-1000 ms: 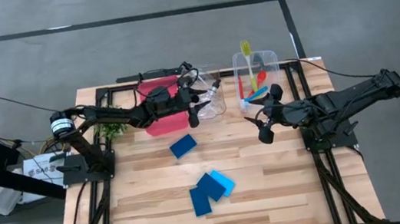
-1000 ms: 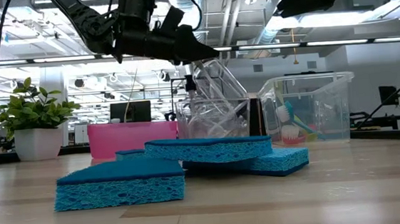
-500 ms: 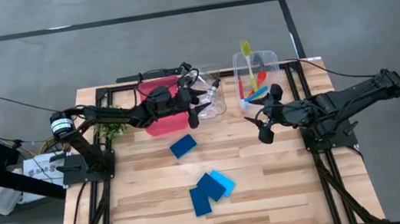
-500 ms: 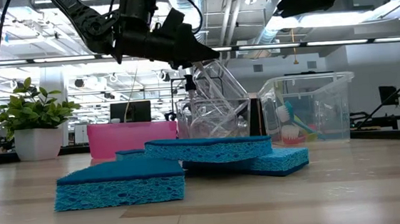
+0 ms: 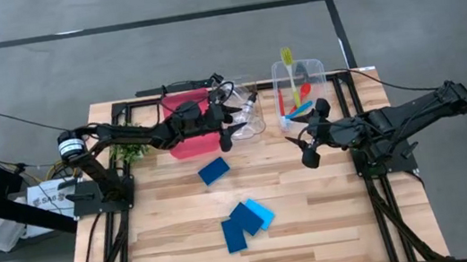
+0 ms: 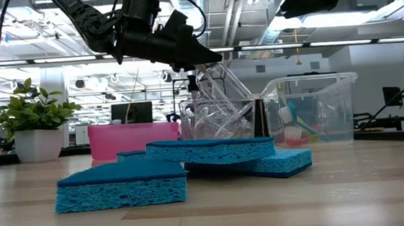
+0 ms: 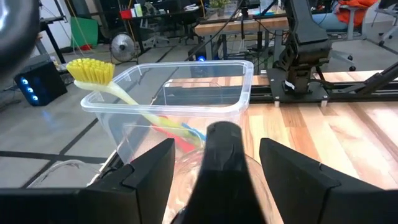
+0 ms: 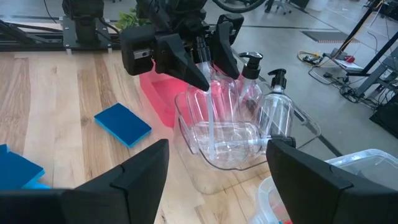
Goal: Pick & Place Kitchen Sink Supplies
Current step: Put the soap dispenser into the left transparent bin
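**Bottle lands in the clear bin**

Above the clear bin (image 5: 245, 116) at the table's far edge, the left gripper (image 5: 234, 122) hangs with its jaws spread and a bottle's black pump top still between them. Just beneath it, black-capped bottles (image 8: 274, 109) stand in that bin, beside the red tray (image 5: 188, 128). Over to the right, the right gripper (image 5: 303, 140) waits with jaws apart and empty near a second bin (image 5: 299, 81), which holds the yellow-green brush (image 5: 287, 57) and others. One blue sponge (image 5: 213, 171) lies alone mid-table; overlapping sponges (image 5: 245, 222) lie nearer the front edge.
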You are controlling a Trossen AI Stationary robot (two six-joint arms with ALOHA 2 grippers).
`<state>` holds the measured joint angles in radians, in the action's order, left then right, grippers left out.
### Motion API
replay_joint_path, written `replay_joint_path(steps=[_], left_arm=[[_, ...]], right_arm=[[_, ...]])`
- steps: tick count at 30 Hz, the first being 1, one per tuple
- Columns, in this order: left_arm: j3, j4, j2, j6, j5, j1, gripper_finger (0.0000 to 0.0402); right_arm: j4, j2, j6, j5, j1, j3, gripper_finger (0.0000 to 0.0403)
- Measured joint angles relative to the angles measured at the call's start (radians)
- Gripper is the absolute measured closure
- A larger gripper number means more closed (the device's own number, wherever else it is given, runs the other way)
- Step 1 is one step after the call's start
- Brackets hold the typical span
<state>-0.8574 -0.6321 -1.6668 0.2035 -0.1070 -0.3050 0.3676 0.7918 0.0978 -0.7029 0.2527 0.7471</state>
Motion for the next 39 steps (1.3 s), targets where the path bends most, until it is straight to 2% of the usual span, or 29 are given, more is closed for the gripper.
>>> replay_joint_path(steps=[5, 12, 17, 31, 39], left_arm=[[0.0, 0.045, 0.021, 0.006, 0.001, 0.0, 0.0169], [0.004, 0.234, 0.153, 0.055, 0.022, -0.001, 0.017], [0.004, 0.31, 0.188, 0.079, 0.035, -0.001, 0.017], [0.003, 0.28, 0.183, 0.106, 0.027, 0.011, 0.017], [0.003, 0.265, 0.183, 0.188, 0.028, 0.012, 0.017]], right_arm=[[0.0, 0.0, 0.0, 0.008, 0.0, 0.0, 0.0138], [0.005, 0.0, 0.0, 0.034, 0.0, 0.0, 0.0138], [0.007, 0.0, 0.0, 0.034, 0.0, 0.0, 0.0138], [0.016, 0.0, 0.008, 0.033, 0.0, 0.0, 0.0138], [0.019, 0.0, 0.008, 0.033, 0.0, 0.0, 0.0138]])
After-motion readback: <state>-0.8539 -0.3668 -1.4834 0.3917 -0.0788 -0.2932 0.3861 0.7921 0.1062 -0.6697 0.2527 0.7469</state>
